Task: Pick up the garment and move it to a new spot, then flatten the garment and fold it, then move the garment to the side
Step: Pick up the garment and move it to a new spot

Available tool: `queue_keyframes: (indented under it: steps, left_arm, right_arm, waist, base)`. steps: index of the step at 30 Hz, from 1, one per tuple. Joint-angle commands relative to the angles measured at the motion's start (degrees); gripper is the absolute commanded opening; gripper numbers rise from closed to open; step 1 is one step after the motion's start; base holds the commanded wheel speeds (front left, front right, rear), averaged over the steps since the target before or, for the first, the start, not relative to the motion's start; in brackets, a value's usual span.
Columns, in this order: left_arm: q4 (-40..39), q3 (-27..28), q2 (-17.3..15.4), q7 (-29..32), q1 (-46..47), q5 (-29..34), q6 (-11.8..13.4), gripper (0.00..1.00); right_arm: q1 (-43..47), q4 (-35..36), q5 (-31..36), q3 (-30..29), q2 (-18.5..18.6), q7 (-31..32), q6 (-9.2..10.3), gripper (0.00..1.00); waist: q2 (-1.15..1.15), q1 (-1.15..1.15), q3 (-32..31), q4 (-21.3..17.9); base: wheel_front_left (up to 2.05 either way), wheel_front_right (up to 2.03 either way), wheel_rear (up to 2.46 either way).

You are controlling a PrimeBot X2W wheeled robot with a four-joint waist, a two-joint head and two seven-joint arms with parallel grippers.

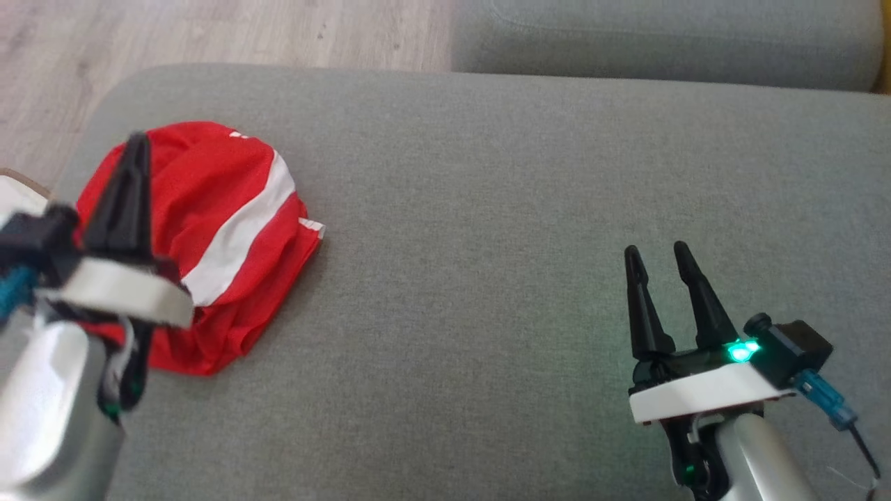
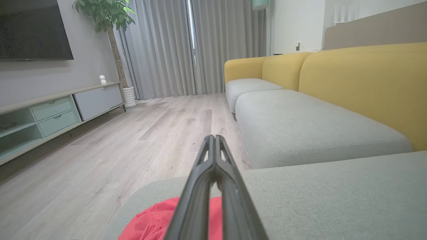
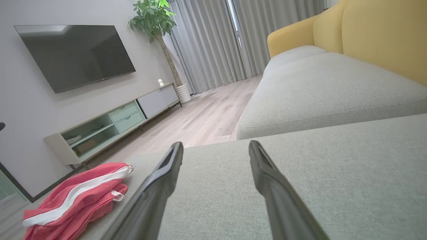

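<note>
Hands are sitting nearest: the left hand (image 1: 138, 146) is hovering over the garment (image 1: 237, 209), its fingers pressed together with no cloth showing between them, while the right hand (image 1: 656, 250) is hanging spread wide and empty above the bare sofa cushion (image 1: 487, 243). Further out, the red garment is lying as a crumpled bundle at the cushion's left end. Folding and moving aside are still remaining, as is flattening.

Silver forearms (image 1: 42, 417), white wrists (image 1: 696, 398), blk fingers (image 1: 644, 306), green LED (image 1: 739, 351), blue cable (image 1: 825, 403).
</note>
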State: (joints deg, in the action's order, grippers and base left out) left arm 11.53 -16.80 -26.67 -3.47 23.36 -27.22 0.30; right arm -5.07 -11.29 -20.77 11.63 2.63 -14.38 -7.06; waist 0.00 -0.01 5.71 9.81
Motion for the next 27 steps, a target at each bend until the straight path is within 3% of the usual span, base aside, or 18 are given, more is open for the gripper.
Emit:
queue_keyframes:
  steps: [1, 12, 13, 14, 15, 22, 27]
  left_arm:
    - [-2.5, 2.6, -2.1, -0.6, 1.1, -0.1, 0.8, 0.0]
    - [-6.4, 0.7, 4.0, -7.2, -14.2, -0.1, 6.7, 0.0]
    - [-6.3, 0.3, 4.6, -7.9, -15.5, 0.3, 7.1, 0.22]
    - [-6.2, -0.2, 5.2, -8.6, -16.6, 0.8, 7.4, 0.65]
    - [-6.0, -0.7, 6.0, -9.2, -17.7, 1.1, 7.8, 1.0]
    - [-4.1, -2.1, 11.0, -11.4, -23.1, 3.4, 9.0, 1.0]
    - [-4.8, 0.2, 12.7, -11.5, -23.9, 5.1, 8.2, 1.0]
  right_arm:
    - [-0.3, 2.4, -0.2, 1.1, 0.2, -0.6, -0.43, 1.0]
    - [2.0, 4.6, 1.0, 1.4, 0.2, -0.6, -0.43, 1.0]
    - [2.3, 4.6, 1.1, 1.5, 0.2, -0.6, -0.43, 1.0]
    - [2.7, 4.6, 1.2, 1.5, 0.2, -0.6, -0.43, 1.0]
    - [3.1, 4.6, 1.2, 1.6, 0.2, -0.6, -0.43, 1.0]
    - [4.5, 4.1, 1.3, 2.2, 0.2, -0.6, -0.43, 1.0]
    - [4.8, 4.1, 1.2, 2.2, 0.2, -0.6, -0.43, 1.0]
  waist:
    - [0.0, 0.01, -0.5, 0.3]
    - [0.0, 0.01, -4.7, 2.5]
    - [0.0, 0.01, -5.0, 2.7]
    - [0.0, 0.01, -5.4, 2.9]
    - [0.0, 0.01, -5.8, 3.2]
    - [0.0, 0.01, -7.0, 3.9]
    - [0.0, 0.01, -7.0, 4.3]
  base:
    - [0.0, 0.0, 0.0]
    - [0.0, 0.0, 0.0]
    - [0.0, 0.0, 0.0]
    - [0.0, 0.0, 0.0]
    - [0.0, 0.0, 0.0]
    - [0.0, 0.0, 0.0]
    - [0.0, 0.0, 0.0]
